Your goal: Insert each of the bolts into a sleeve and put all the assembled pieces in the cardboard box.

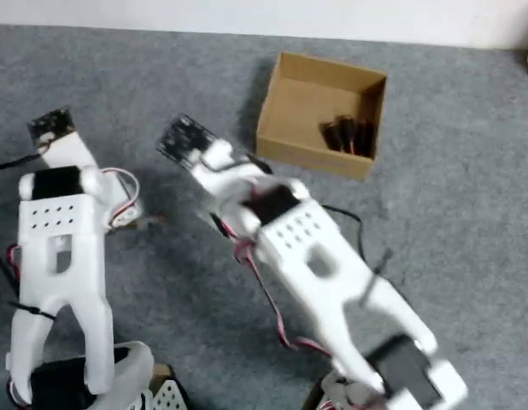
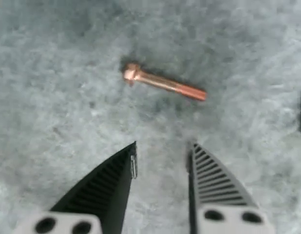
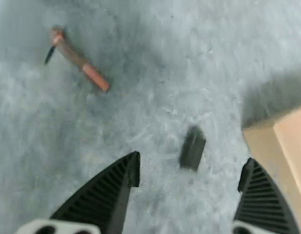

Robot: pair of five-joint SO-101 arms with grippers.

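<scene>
1. The left gripper [image 2: 163,148] is held open above the grey mat [image 2: 48,63], its fingers apart and gripping nothing; the bolt [image 2: 162,84] lies flat just ahead of the fingertips.
2. The right gripper [image 3: 192,160] is also spread wide and empty, with the dark sleeve [image 3: 193,146] lying on the mat between its fingers, near a corner of the cardboard box [image 3: 282,141].
3. The step in hand is judged to be the pick-up of the two parts. The bolt is best gripped across its shank near the middle, so that its plain end is left free for insertion.
4. The bolt's long axis is seen to run nearly along the line joining the left fingertips, so a wrist turn is probably needed before closing.
5. The sleeve's long axis is directed roughly away from the right gripper, slightly slanted.
6. Dark assembled pieces [image 1: 348,135] are already gathered inside the box.
</scene>
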